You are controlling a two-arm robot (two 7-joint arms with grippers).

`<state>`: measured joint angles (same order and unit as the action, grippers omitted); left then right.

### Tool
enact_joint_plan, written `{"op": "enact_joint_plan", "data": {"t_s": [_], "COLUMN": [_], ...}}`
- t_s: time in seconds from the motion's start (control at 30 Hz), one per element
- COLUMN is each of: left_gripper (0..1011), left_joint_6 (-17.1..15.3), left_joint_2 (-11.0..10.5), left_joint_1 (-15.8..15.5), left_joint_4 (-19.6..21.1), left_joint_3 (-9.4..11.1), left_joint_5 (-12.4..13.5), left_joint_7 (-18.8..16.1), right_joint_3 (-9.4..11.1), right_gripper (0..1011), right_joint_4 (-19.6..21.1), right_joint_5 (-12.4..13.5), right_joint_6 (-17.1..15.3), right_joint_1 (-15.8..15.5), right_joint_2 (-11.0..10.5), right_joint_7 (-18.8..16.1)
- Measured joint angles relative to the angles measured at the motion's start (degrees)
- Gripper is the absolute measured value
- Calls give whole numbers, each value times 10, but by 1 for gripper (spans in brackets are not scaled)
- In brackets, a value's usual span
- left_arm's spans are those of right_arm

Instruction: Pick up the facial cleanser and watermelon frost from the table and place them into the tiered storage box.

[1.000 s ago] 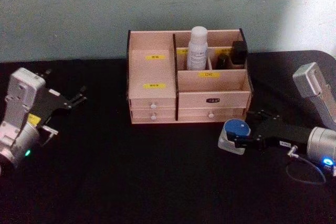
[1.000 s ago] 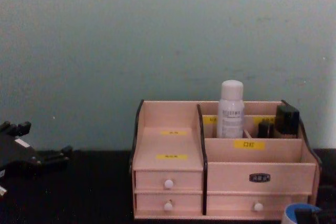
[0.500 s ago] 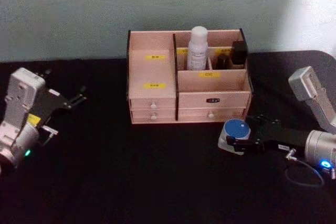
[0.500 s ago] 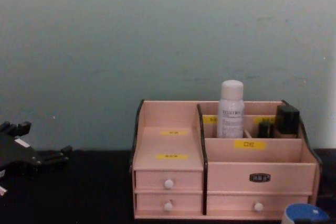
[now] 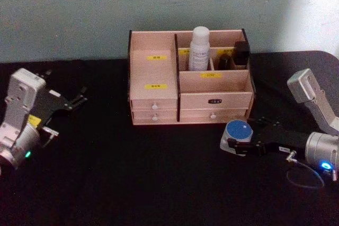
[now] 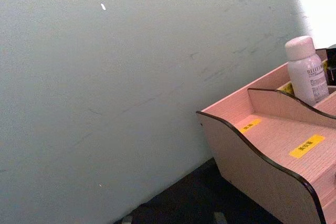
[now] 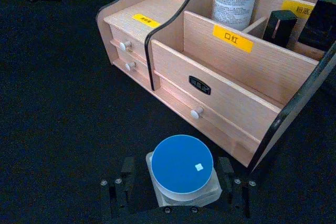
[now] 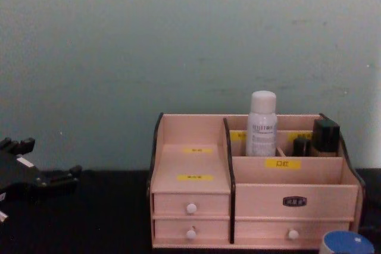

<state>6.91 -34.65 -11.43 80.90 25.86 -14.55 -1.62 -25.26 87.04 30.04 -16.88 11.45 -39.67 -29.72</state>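
The left tool (image 5: 64, 110) hangs parked above the left edge of the table (image 5: 159, 183), its fingers spread wide and empty, exactly where it was a second ago. At the middle of the table's far edge stands the tiered storage box (image 5: 153, 86). The facial cleanser (image 5: 199, 48) is upright in a rear compartment, beside the small dark bottles (image 5: 241, 52) in the rear right one, so I count that half of the job as done.

The change is on the right. A second ago my right arm was already at the watermelon frost (image 5: 239, 129), a little higher. Since then it has lowered the right tool (image 5: 242, 137) slightly, so that the jaws now stand one on each side of the jar. From the right wrist view, one finger looks pressed to the jar's wall and the other sits a sliver off it. I read that as spread about the jar, not yet clamped.

The jar itself has barely stirred over that second. It rests on the table just in front of the box's front right corner, toward the table's right edge, blue lid up. To my eye the approach is finished, and closing, lifting and carrying the jar over the front wall into a compartment remain.
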Motion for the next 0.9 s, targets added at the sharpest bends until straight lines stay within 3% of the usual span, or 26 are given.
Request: {"op": "enact_joint_plan", "data": {"t_s": [0.9], "left_gripper": [1001], "left_joint_6": [0], "left_joint_2": [0], "left_joint_1": [0], "left_joint_4": [0], "left_joint_3": [0], "left_joint_5": [0], "left_joint_7": [0], "right_joint_3": [-3], "right_gripper": [1000], "right_joint_4": [-9], "right_joint_5": [-13], "right_joint_6": [5], "right_joint_1": [4], "right_joint_2": [5], "right_joint_7": [3]}}
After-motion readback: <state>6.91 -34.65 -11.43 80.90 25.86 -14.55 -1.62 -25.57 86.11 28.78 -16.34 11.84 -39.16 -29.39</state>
